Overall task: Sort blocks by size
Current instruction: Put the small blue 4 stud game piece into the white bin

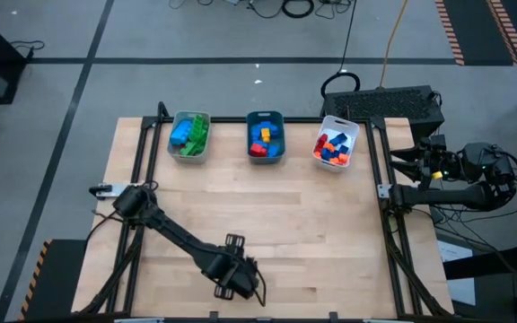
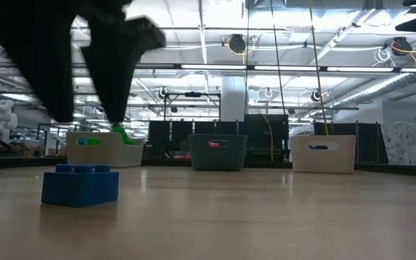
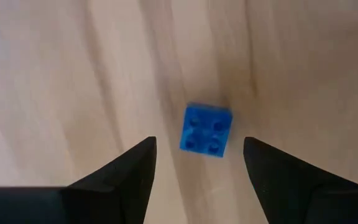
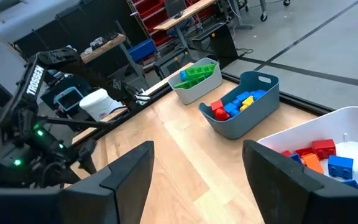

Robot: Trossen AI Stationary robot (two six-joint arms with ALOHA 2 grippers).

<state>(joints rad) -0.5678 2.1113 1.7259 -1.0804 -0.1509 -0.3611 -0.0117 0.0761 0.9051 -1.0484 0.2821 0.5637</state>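
- On the table's (image 1: pixel 312 224) near edge, left of centre: left gripper (image 3: pixel 199 163) hangs over a lone blue block (image 3: pixel 206 129). Its fingers (image 3: pixel 129 168) are spread apart, one to each side of the block, not touching it. Block lies studs up on bare wood, four studs visible.
- Low view: same blue block (image 2: pixel 80 185) sits flat on the table, dark fingers above it.
- Far edge, left to right: grey tray (image 1: pixel 189 135) with green and blue blocks; teal tray (image 1: pixel 265 136) with blue, yellow and red blocks; white tray (image 1: pixel 335 144) with red, orange and blue blocks. Trays stand apart in one row.
- Right side, off the table's right edge: right gripper (image 4: pixel 197 171) waits, fingers open, holding nothing.
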